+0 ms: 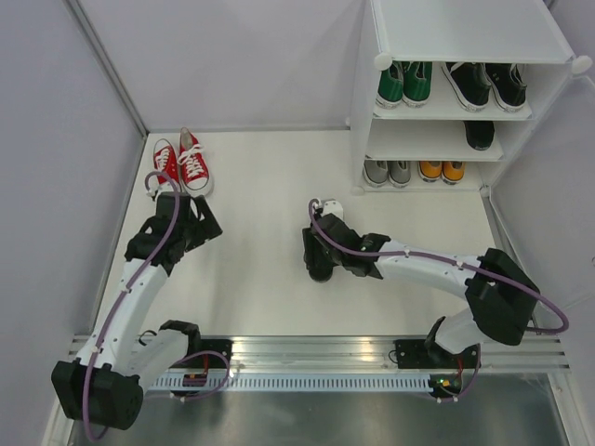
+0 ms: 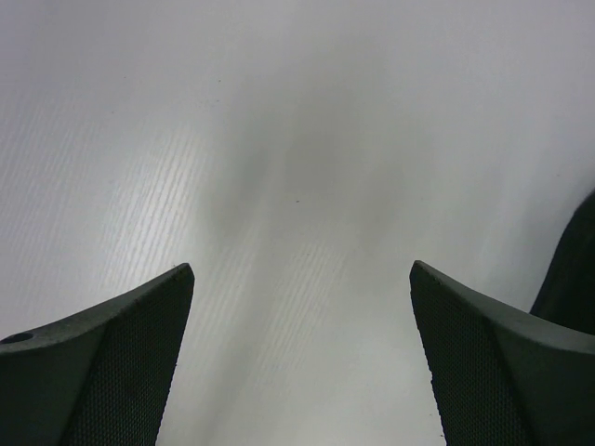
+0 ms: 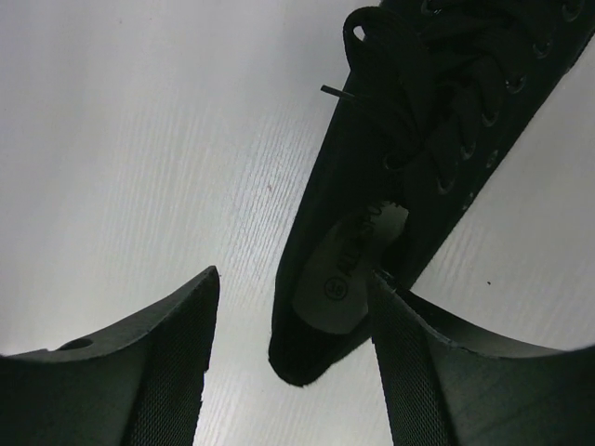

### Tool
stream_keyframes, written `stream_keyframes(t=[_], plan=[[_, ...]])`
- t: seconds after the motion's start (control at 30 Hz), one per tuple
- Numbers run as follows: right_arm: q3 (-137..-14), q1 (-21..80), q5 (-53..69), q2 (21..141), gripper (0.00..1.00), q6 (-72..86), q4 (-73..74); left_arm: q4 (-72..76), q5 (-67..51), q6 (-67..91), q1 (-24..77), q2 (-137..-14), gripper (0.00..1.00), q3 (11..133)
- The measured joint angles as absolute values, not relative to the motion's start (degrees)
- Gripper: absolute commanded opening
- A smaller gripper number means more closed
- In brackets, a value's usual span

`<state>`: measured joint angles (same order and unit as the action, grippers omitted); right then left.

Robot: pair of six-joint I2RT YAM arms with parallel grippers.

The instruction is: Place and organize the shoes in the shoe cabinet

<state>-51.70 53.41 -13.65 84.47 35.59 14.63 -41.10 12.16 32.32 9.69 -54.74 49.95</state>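
Top external: white plastic shoe cabinet (image 1: 465, 28) mostly filled; I'm straddling a black canvas sneaker (image 3: 437, 121), right gripper (image 3: 293, 277) unclamped, left gripper (image 2: 302, 269) gaping empty, red canvas sneakers (image 1: 181, 165) waiting at the far-left corner.

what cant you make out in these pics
- black shoe: toe cut off by right wrist view's top edge; right gripper mostly covers it from above.
- lone black shoe, middle tier: any mate hidden under the shelf above.
- red shoes: outside left wrist view.

Matt black canvas shoe (image 3: 418, 121), finely ribbed white table (image 2: 279, 139), mesh-textured left gripper pads (image 2: 121, 372), perhaps rubber, smooth plastic cabinet (image 1: 465, 28)
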Motion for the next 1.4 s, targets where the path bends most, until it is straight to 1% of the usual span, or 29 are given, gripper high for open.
stream_keyframes(t=[0.03,0.17,0.23,0.37,0.43,0.47,0.5,0.6,0.63,0.7,0.73,0.9,1.07,1.4], plan=[[-52.2,53.5,-13.7,85.8,0.66,35.9,14.2,-41.2,12.6,31.6,9.7,-54.1,1.0,48.9],[-53.4,53.8,-14.0,90.4,0.61,36.8,12.9,-41.9,14.8,29.6,9.7,-51.8,1.0,45.8],[-54.5,54.1,-14.1,92.7,0.56,37.0,12.6,-41.9,16.1,29.0,9.7,-51.1,1.0,45.3],[-57.5,54.7,-14.2,97.6,0.52,37.4,12.6,-41.8,17.5,28.2,9.7,-50.7,1.0,45.2],[-58.5,54.9,-14.3,99.4,0.48,37.5,12.8,-41.8,18.0,27.9,9.7,-50.6,1.0,45.2],[-58.9,55.0,-14.6,100.2,0.44,37.5,13.1,-41.8,18.1,27.7,9.7,-50.6,1.0,45.2],[-59.2,55.0,-14.9,100.6,0.37,37.5,13.3,-41.7,18.2,27.6,9.7,-50.6,1.0,45.1],[-59.4,55.0,-16.0,100.9,0.25,37.3,13.8,-41.7,18.4,27.4,9.7,-50.6,1.0,45.1],[-59.4,55.0,-16.4,100.9,0.17,37.2,14.0,-41.7,18.5,27.3,9.7,-50.6,1.0,45.1],[-59.4,55.0,-16.9,100.9,0.08,36.9,14.5,-41.7,18.5,27.3,9.7,-50.6,1.0,45.1],[-59.4,55.0,-17.1,100.7,0.01,36.8,14.7,-41.6,18.5,27.3,9.7,-50.5,1.0,45.1],[-57.4,55.0,-17.9,96.7,0.01,35.6,18.7,-41.6,18.5,27.2,9.7,-50.3,1.0,44.9],[-53.8,53.4,-18.1,87.0,0.01,33.6,23.6,-41.6,18.5,26.9,9.7,-50.2,1.0,44.9],[-49.6,41.0,-20.1,66.1,0.01,30.5,35.1,-41.5,18.5,26.8,9.7,-50.2,1.0,44.9]])
